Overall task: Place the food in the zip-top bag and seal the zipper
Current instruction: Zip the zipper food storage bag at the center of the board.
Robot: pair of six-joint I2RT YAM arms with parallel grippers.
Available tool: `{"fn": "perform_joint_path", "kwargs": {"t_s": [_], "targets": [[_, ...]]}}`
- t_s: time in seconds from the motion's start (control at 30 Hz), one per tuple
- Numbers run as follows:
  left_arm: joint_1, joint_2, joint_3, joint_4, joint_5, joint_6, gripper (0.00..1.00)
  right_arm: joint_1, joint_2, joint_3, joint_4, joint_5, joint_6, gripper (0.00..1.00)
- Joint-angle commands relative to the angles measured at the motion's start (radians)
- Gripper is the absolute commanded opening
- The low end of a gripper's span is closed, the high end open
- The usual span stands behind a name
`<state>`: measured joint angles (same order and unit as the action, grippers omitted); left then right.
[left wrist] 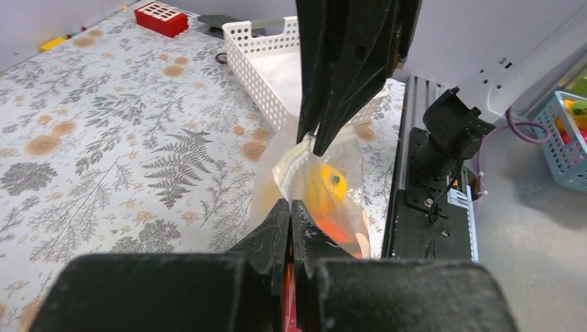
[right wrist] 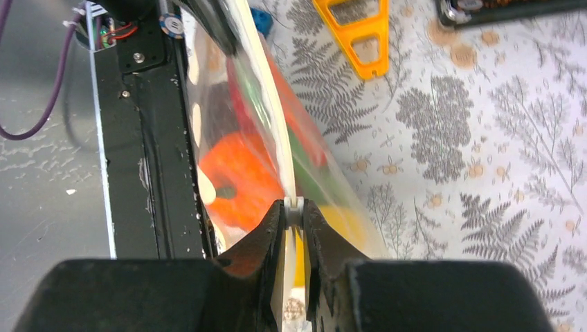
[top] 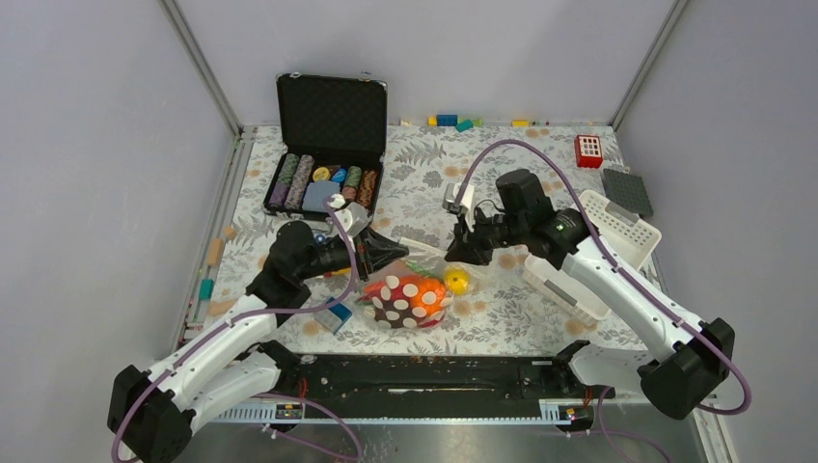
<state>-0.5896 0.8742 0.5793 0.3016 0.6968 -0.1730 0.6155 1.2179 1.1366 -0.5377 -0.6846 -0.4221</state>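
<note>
The zip-top bag (top: 397, 301) lies near the table's front centre, clear with cream dots. Food shows through it: an orange pumpkin (top: 430, 293), a yellow piece (top: 457, 280) and something red (top: 374, 287). My left gripper (top: 399, 254) is shut on the bag's left top corner (left wrist: 299, 173). My right gripper (top: 461, 253) is shut on the zipper (right wrist: 266, 97) at its other end, pinching a small white piece (right wrist: 294, 206) on the strip. The zipper runs taut between the two grippers. In the right wrist view the pumpkin (right wrist: 235, 178) sits just behind the strip.
An open black case of poker chips (top: 326, 183) stands at the back left. A white slotted basket (top: 598, 253) sits right of the bag, with a red block (top: 588, 150) and a grey plate (top: 627, 191) behind it. A blue block (top: 338, 316) lies left of the bag.
</note>
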Motion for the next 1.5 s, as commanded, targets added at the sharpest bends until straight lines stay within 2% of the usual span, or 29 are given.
{"fn": "perform_joint_path", "kwargs": {"t_s": [0.0,0.4,0.5,0.73,1.07,1.2,1.33,1.47], "targets": [[0.012,-0.059,-0.009,0.028,-0.117,0.032,0.0,-0.047,-0.068,-0.059,-0.079,0.117,0.042,0.04],[0.013,-0.112,-0.04,0.035,-0.426,-0.02,0.0,-0.059,-0.199,-0.182,-0.073,0.276,0.154,0.02],[0.012,-0.103,-0.034,0.021,-0.531,-0.034,0.0,-0.06,-0.234,-0.232,-0.042,0.291,0.199,0.02],[0.011,-0.055,0.01,-0.01,-0.664,-0.073,0.0,-0.06,-0.285,-0.281,-0.021,0.337,0.288,0.02],[0.017,0.004,0.067,-0.05,-0.793,-0.093,0.0,-0.059,-0.364,-0.312,-0.025,0.323,0.359,0.01],[0.02,0.031,0.087,-0.045,-0.8,-0.095,0.0,-0.06,-0.367,-0.316,-0.036,0.379,0.404,0.03],[0.024,0.056,0.103,-0.049,-0.813,-0.1,0.0,-0.06,-0.344,-0.282,-0.11,0.533,0.443,0.04],[0.029,0.068,0.102,-0.042,-0.828,-0.106,0.0,-0.06,-0.336,-0.271,-0.137,0.554,0.435,0.02]]}}
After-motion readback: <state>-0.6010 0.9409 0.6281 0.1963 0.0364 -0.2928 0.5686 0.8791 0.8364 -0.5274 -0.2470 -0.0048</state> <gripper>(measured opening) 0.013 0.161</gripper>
